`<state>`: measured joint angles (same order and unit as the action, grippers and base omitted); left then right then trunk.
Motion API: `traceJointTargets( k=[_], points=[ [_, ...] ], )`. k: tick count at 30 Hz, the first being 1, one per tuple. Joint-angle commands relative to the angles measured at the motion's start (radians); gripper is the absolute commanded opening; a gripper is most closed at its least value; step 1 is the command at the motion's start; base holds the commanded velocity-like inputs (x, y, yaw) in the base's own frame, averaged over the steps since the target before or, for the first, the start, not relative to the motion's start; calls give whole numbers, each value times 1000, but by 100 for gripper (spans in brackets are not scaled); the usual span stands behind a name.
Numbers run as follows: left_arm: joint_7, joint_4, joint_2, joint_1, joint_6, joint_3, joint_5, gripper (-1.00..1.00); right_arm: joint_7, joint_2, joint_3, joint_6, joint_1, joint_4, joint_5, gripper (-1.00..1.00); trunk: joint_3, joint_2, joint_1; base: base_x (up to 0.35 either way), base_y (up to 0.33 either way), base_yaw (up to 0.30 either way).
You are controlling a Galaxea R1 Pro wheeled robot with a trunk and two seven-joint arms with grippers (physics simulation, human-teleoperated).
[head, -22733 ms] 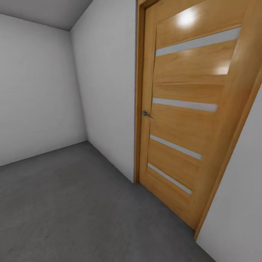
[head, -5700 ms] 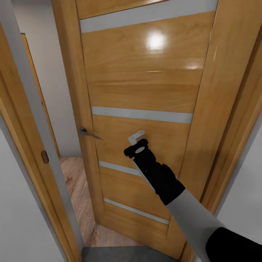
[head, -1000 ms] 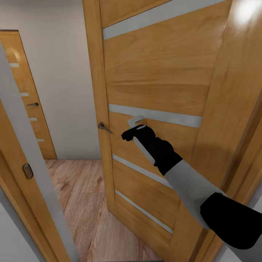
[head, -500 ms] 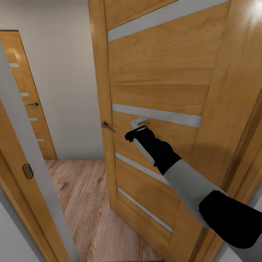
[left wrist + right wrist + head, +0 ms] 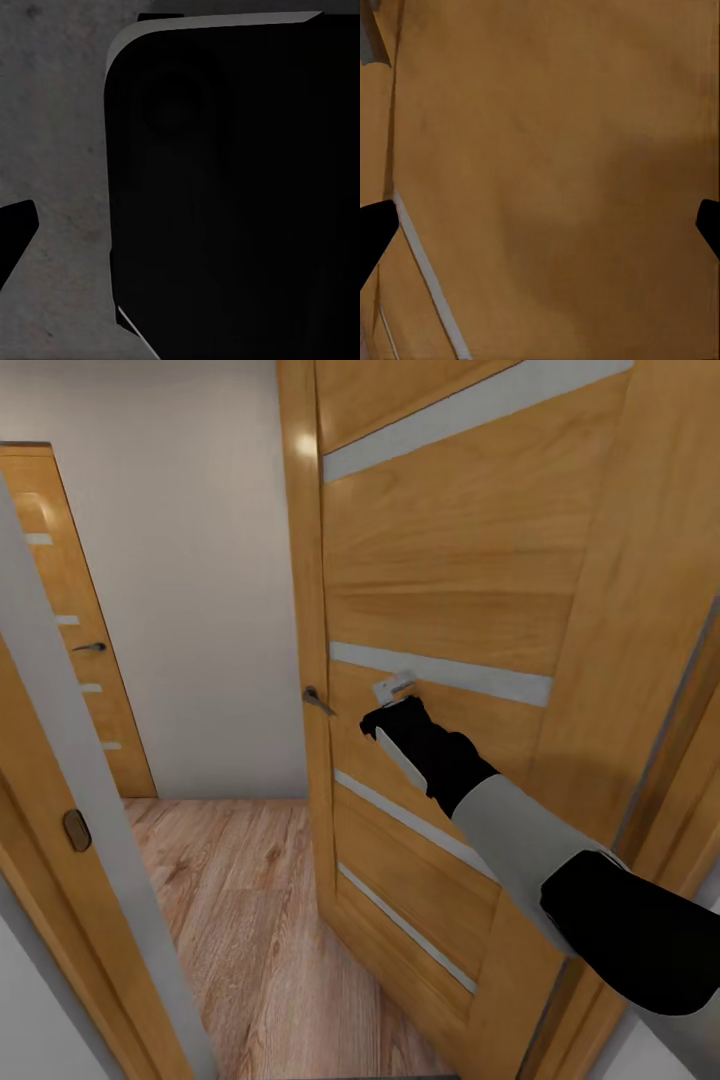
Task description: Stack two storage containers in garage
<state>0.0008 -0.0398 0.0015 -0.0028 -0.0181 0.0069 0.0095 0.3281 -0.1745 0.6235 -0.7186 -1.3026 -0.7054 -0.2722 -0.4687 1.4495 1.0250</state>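
Wooden panel door [image 5: 470, 580] stands swung partway open, its grey handle [image 5: 318, 700] at the free edge. Against its face presses the right gripper [image 5: 395, 688], fingers spread wide in the right wrist view with nothing between them. Through the gap lies light wood-plank floor [image 5: 240, 920] and a second door [image 5: 70, 630] beyond. By the left gripper [image 5: 15, 232], whose opening I cannot tell, lies dark concrete floor [image 5: 52, 150].

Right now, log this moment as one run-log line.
phase: door opening | right hand: open, against light wooden panel door | door: ajar | beyond: wood-plank floor | orange-red containers: unseen
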Motion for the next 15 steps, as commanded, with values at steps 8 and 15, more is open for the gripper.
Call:
traceJointTargets(
  k=[8, 15],
  points=[
    [-1, 0, 1, 0, -2, 2, 1, 100, -63, 0, 2, -13, 0, -149, -25, 100, -1, 1, 0, 0, 0, 0],
    [-2, 0, 0, 0, -2, 0, 0, 100, -161, 0, 3, -15, 0, -167, -28, 100, -1, 1, 0, 76, 0, 0]
  ],
)
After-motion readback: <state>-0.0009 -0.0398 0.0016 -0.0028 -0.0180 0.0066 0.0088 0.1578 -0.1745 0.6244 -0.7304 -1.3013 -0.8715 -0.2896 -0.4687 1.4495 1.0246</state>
